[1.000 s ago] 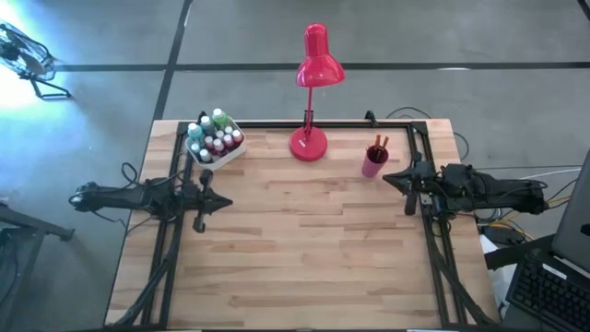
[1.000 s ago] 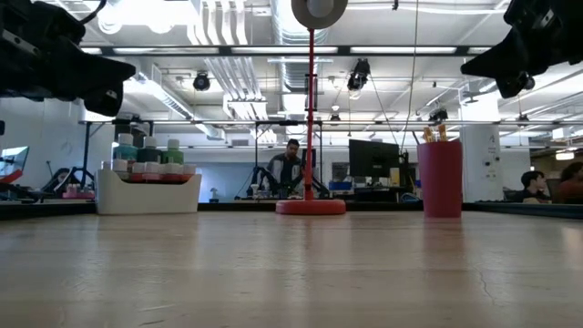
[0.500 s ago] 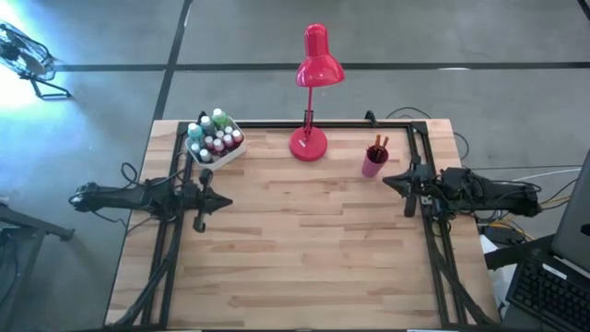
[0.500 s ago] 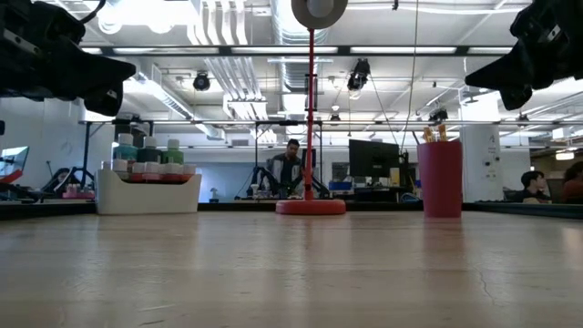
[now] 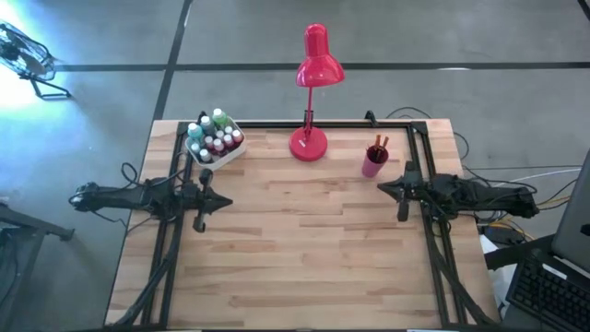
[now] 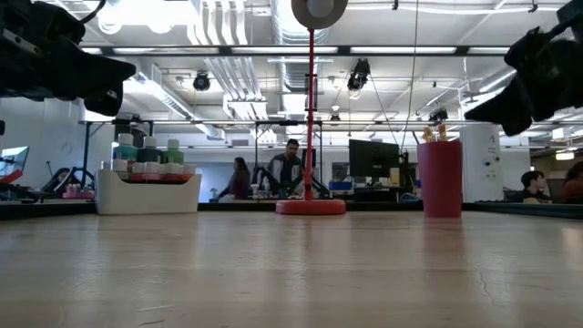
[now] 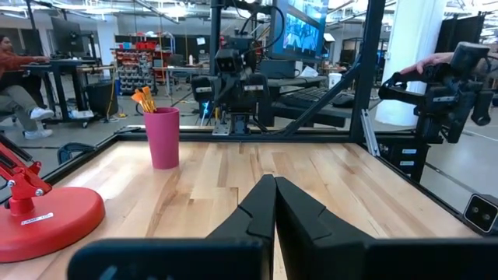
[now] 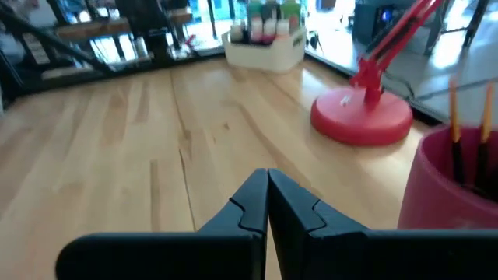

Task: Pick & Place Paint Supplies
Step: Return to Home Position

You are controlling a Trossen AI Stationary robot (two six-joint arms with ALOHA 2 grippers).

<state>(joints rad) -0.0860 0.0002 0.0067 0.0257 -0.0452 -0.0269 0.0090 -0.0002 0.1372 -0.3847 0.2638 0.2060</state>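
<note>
Several small paint bottles (image 5: 214,140) stand upright in a white tray (image 5: 226,153) at the table's far left; they also show in the tray (image 6: 148,193) in the low view. A pink cup (image 5: 373,162) at the far right holds wooden-handled brushes (image 5: 380,143). My left gripper (image 5: 201,196) hovers shut at the left edge, pointing level toward the right. My right gripper (image 5: 402,194) hovers shut at the right edge, just nearer than the cup, tipped slightly down. Neither holds anything.
A red desk lamp (image 5: 312,83) stands on its round base (image 5: 308,144) at the far middle, between tray and cup. A black frame (image 5: 433,249) runs along the table's sides and far edge. People sit in the room beyond the table.
My right gripper has sunk lower and come slightly toward the table's near edge, staying shut. The left arm has kept still.
</note>
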